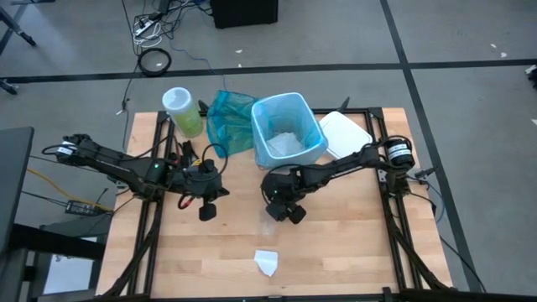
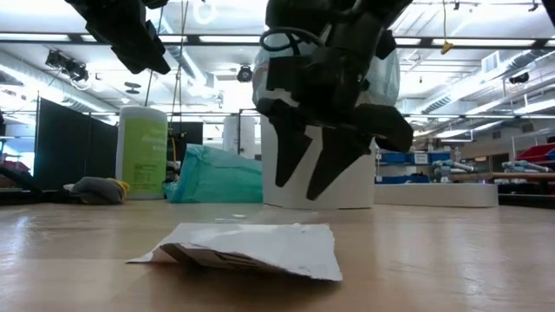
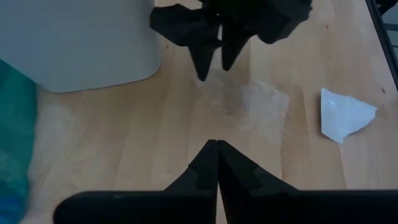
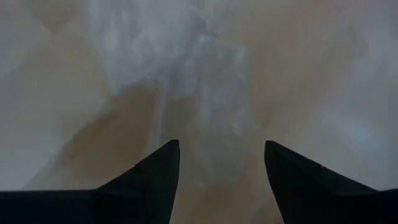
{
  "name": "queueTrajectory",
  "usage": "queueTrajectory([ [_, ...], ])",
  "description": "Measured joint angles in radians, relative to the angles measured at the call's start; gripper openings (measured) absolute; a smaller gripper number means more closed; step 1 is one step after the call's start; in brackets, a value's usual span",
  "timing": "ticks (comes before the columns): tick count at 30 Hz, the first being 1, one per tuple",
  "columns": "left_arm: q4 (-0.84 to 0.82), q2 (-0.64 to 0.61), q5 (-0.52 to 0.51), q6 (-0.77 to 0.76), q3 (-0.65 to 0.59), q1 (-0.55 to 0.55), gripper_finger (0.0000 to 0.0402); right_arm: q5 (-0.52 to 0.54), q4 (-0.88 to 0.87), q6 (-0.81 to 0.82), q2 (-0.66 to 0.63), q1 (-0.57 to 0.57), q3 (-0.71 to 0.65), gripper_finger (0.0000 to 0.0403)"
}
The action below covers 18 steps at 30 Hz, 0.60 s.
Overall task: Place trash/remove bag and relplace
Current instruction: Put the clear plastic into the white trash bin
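The white bin (image 1: 288, 130), lined with the light-blue bag (image 1: 267, 107), stands at the table's far middle with crumpled white paper (image 1: 285, 144) inside. A clear plastic bit (image 3: 249, 102) lies on the wood in front of the bin. My right gripper (image 1: 281, 211) points down just above that bit's far end, open, its fingers (image 4: 163, 171) standing apart over the plastic (image 4: 205, 81). A white paper scrap (image 1: 267, 262) lies flat near the table's near edge. My left gripper (image 1: 207, 210) hangs to the left, shut and empty.
A darker teal bag (image 1: 228, 122) lies left of the bin, with a green lidded canister (image 1: 183, 111) to the left of it. A flat white lid (image 1: 344, 134) sits right of the bin. Bare wood (image 1: 352, 243) stretches across the near right of the table.
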Motion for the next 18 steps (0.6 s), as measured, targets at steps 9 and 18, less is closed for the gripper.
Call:
queueTrajectory([
  [9,0.0,0.0,0.0,0.0,0.0,0.0,0.0014,-0.018,0.0,-0.025,0.0,-0.008,-0.002,0.0221],
  [18,0.001,0.0,0.0,-0.004,0.0,0.0,0.0014,-0.008,-0.004,-0.075,-0.001,-0.004,-0.026,0.0218],
])
